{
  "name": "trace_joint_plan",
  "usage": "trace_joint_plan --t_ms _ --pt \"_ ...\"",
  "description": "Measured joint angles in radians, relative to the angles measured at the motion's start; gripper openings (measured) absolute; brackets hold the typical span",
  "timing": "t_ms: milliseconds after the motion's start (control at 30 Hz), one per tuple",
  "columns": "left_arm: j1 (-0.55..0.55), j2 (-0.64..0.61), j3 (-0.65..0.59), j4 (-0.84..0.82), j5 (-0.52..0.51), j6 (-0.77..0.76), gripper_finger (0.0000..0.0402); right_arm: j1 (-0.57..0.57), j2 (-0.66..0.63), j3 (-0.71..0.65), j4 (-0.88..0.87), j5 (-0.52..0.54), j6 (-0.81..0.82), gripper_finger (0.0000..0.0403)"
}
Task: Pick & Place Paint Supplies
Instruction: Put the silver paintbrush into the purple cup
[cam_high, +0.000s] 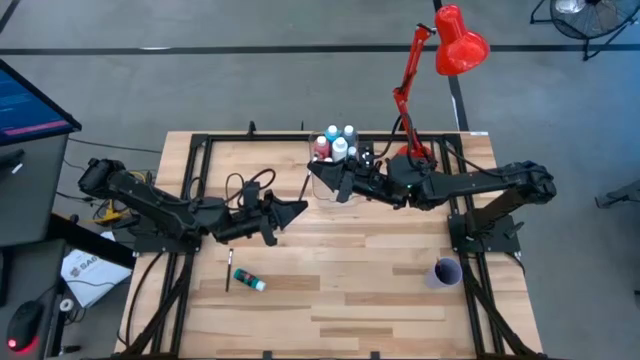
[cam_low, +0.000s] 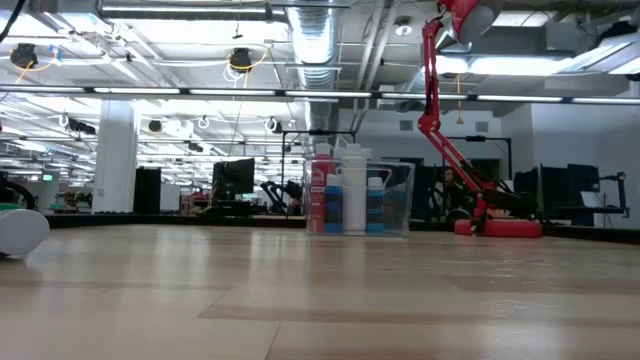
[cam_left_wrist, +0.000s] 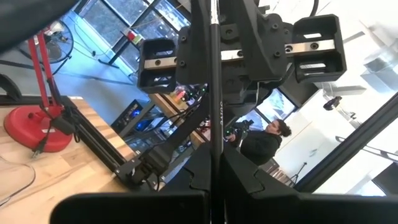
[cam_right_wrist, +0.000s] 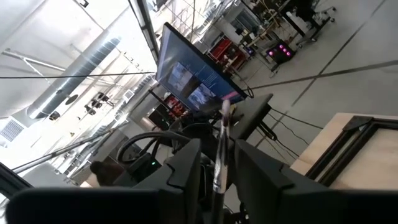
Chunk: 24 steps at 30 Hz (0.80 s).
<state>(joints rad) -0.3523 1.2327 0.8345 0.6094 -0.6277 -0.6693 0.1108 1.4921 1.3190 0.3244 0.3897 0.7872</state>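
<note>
**Clear box holds the bottles; one brush, held by the left gripper and reaching up to the right gripper's fingers**

Currently the clear box stands at the far middle of the worktop, upright. Inside it, seen from above, are several bottles standing on end: a pink-red bottle, a white bottle, and two with light blue caps at the far side. The low view confirms the pink-red bottle, a tall white bottle and a blue one close together behind the see-through wall. How many bottles in all: cannot tell.

Right gripper is at the near side of the box, above or just inside its rim; which, cannot tell. Right wrist view: the fingers are drawn close around the same thin paintbrush that the left gripper holds, which stands between them; whether they press it I cannot tell for certain.

Left gripper is over the worktop, left of the box and apart from it. Left wrist view: its fingers are pressed together on a thin dark paintbrush handle, running straight up between them.

Still on the worktop, near left: a small blue-green tube lying on its side, with a dark paintbrush just beside it.

A purple cup stands upright at near right, well apart from the box. Contents not visible.
</note>
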Motion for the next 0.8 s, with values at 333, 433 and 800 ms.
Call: trace_joint_plan --t_ms 333,433,800 --pt "-0.007 0.000 0.000 -0.012 0.002 -0.021 0.0004 0.004 0.000 0.000 -0.008 -0.002 0.003 0.0010" --pt "-0.008 0.000 0.000 -0.012 0.023 -0.023 0.0015 0.007 -0.001 0.000 -0.012 -0.003 0.003 0.0011" --pt "-0.007 -0.003 0.000 -0.010 0.164 -0.026 0.0127 0.055 -0.060 0.000 -0.145 -0.006 -0.059 0.0003"
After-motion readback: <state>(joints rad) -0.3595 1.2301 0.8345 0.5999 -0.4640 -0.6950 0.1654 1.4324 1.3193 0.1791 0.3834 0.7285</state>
